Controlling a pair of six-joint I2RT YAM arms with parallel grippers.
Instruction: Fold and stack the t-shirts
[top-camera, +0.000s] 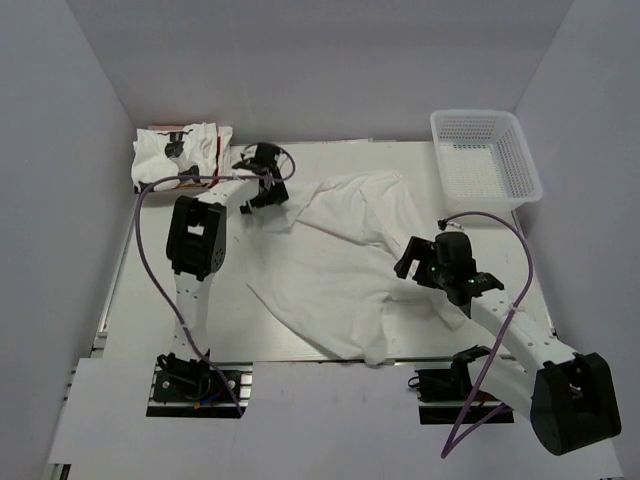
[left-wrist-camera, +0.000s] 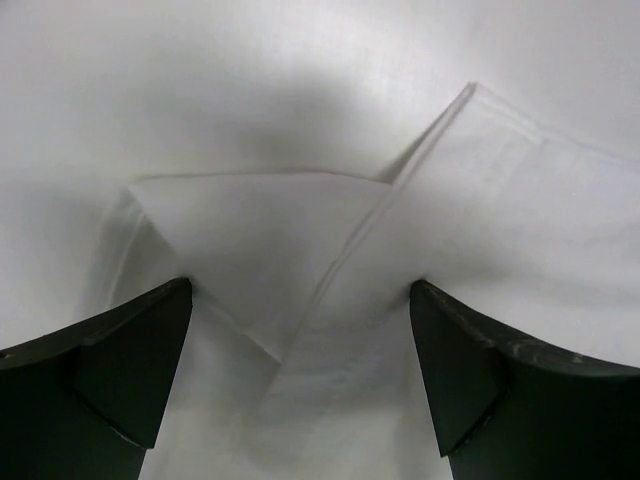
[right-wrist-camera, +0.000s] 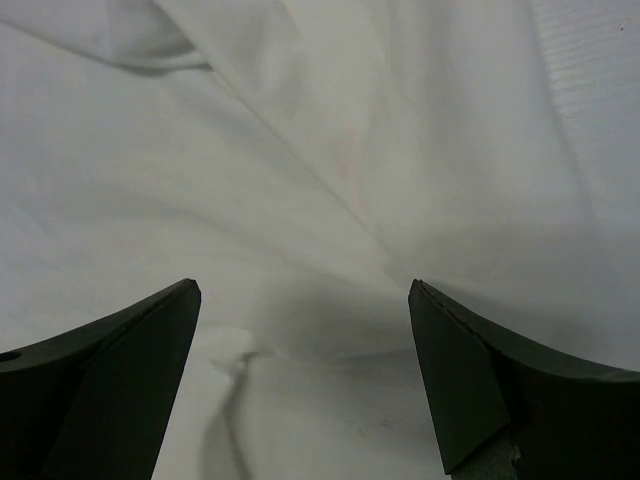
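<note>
White t-shirt (top-camera: 335, 270), unfolded and rumpled, lies across the centre of the table (top-camera: 330, 158), running from upper middle to the lower edge. Folded t-shirts (top-camera: 178, 155), white with black and red print, are stacked in the upper left corner. Left gripper (top-camera: 265, 185), jaws spread wide, is at the shirt's upper-left edge; its wrist view shows a hemmed fold between the fingers (left-wrist-camera: 120, 350). Right gripper (top-camera: 408, 260), jaws likewise spread, is over the shirt's right side. White mesh basket (top-camera: 528, 175) stands upper right.

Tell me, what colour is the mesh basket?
The basket is white, seen best in the top view.
</note>
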